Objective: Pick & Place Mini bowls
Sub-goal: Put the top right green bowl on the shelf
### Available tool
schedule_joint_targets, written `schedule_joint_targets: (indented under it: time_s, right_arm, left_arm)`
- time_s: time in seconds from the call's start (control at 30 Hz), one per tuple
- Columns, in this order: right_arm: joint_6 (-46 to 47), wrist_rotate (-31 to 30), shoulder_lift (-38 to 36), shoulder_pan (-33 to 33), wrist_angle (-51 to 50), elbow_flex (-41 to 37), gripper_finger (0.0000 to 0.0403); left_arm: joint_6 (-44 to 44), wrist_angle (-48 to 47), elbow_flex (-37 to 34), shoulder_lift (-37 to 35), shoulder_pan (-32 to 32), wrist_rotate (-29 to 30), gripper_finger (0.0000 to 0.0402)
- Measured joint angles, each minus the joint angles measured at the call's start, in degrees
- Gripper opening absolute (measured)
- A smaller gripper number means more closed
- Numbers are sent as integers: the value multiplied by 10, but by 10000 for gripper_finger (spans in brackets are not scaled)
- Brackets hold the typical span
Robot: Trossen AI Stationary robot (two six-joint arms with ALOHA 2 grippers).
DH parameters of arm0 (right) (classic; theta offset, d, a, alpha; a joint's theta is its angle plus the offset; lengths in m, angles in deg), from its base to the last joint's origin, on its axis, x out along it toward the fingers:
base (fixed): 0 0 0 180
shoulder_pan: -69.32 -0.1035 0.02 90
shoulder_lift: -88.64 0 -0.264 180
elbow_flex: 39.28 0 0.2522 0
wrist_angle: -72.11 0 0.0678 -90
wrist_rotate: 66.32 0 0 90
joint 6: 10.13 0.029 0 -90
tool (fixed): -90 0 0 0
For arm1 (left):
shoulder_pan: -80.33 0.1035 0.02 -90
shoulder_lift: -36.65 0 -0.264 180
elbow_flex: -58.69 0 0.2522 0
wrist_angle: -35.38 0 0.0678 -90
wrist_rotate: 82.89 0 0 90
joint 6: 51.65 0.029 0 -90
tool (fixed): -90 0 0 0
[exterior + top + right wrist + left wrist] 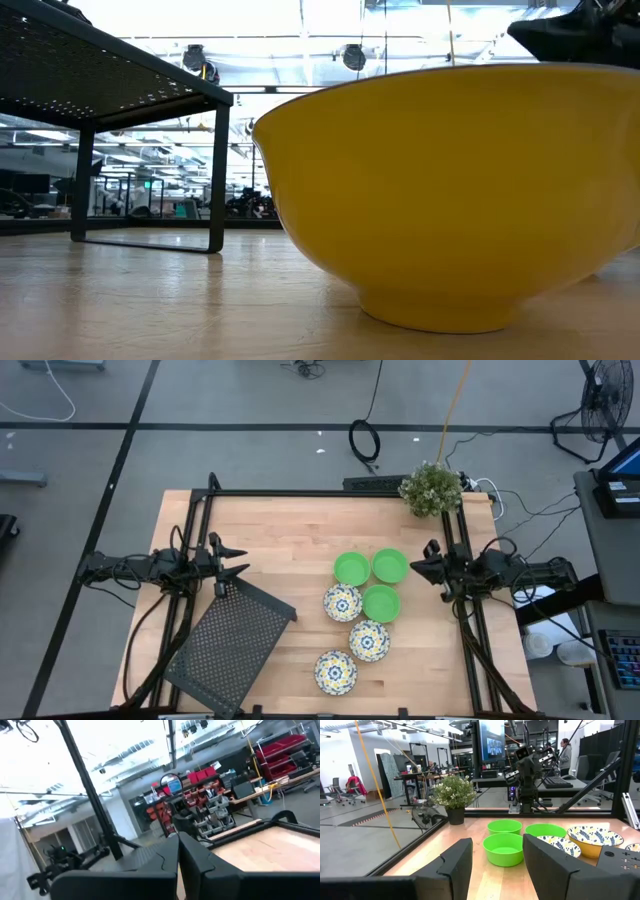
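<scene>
Six mini bowls stand upright on their bases in a cluster on the table's right half. Three are green (351, 568), (390, 565), (381, 602). Three are white with a blue-and-yellow pattern (342, 602), (369, 640), (336, 671). The left wrist view shows the green bowls (504, 849) in the middle and the patterned ones (594, 839) to their right. One bowl's yellow outer wall (450, 190) fills the low view. My left gripper (236, 560) (497, 870) hovers open at the table's left side. My right gripper (424, 565) (178, 862) hovers shut just right of the green bowls.
A black perforated mesh tray (232, 640) stands on legs (218, 175) at the near left, just below my left gripper. A potted plant (431, 488) sits at the far right corner. Bare wood (290, 535) lies along the far edge between the arms.
</scene>
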Motion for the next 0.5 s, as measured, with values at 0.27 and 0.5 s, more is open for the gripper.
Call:
schedule_joint_targets:
  time_s: [0.27, 0.5]
  right_arm:
    - [-1, 1, 0, 0, 31, 0, 0]
    - [-23, -96, 0, 0, 30, 0, 0]
  left_arm:
    - [0, 0, 0, 0, 0, 0, 177]
    - [0, 0, 0, 0, 0, 0, 177]
